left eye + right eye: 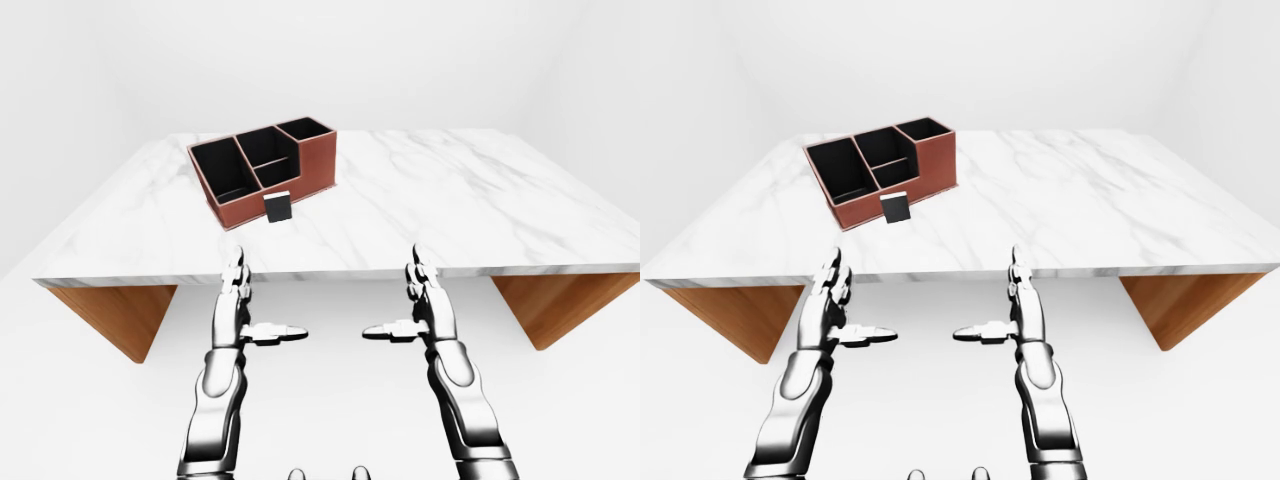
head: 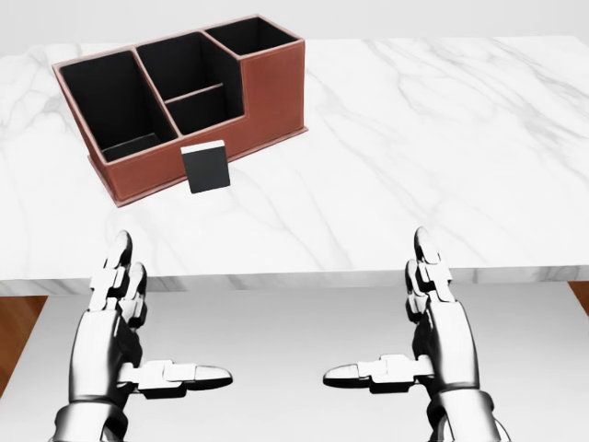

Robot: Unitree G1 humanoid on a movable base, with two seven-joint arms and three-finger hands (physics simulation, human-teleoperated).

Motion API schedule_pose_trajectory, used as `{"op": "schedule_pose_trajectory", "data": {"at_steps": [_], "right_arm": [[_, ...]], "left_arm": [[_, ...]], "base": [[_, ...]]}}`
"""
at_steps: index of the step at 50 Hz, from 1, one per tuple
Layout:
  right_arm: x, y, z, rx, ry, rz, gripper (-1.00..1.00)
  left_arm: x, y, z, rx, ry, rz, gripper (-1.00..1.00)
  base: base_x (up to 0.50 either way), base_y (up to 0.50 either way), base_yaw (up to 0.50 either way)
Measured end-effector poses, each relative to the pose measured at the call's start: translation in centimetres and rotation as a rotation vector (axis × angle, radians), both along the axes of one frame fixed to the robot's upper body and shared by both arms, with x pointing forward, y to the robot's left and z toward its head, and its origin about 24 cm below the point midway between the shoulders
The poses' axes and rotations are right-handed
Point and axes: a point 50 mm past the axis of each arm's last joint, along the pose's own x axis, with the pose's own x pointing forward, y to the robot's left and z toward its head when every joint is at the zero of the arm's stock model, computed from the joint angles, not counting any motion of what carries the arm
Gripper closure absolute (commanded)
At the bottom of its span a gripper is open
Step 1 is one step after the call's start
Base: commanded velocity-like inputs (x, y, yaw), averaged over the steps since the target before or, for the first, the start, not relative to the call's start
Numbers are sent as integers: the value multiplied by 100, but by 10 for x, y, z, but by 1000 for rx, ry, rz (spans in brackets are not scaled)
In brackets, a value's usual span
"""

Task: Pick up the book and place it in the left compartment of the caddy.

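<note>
In the head view the marble tabletop [image 2: 442,138] lies bare to the right of the caddy [image 2: 267,92] and along its near edge, so both open hands, the left hand [image 2: 124,322] and the right hand [image 2: 433,318], have nothing between them and the table. The small dark book [image 2: 205,168] stands upright just beside the caddy's near wall, with bare marble below it and to its right. The caddy's left compartment [image 2: 110,101] is open at the top, walled on all sides.
</note>
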Motion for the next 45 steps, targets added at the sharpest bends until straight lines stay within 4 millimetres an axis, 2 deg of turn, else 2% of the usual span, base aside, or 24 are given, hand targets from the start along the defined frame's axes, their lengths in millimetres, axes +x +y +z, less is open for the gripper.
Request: {"op": "schedule_pose_trajectory", "data": {"at_steps": [5,9,15,20,32,42,45], "right_arm": [[-8,-2,12,-21,-12,-2,-100],[-19,-5,31,-45,-92,-17,-100],[-43,-14,61,-83,-213,-62,-100],[-64,-21,77,-103,-270,-106,-100],[-95,-30,85,-119,-269,-181,-100],[-99,-29,97,-141,-318,-182,-100],[-99,-27,97,-145,-318,-171,-100]], "left_arm": [[-11,7,23,8,-63,30,-100],[-25,11,46,13,-150,46,-100],[-48,16,77,38,-283,61,-100],[-61,18,94,60,-355,69,-100],[-62,11,103,92,-399,52,-100],[-58,2,102,119,-395,25,-100],[-59,2,102,126,-393,24,-100]], "base": [[0,0,0],[0,0,0],[0,0,0],[0,0,0],[0,0,0],[0,0,0],[42,0,0]]}}
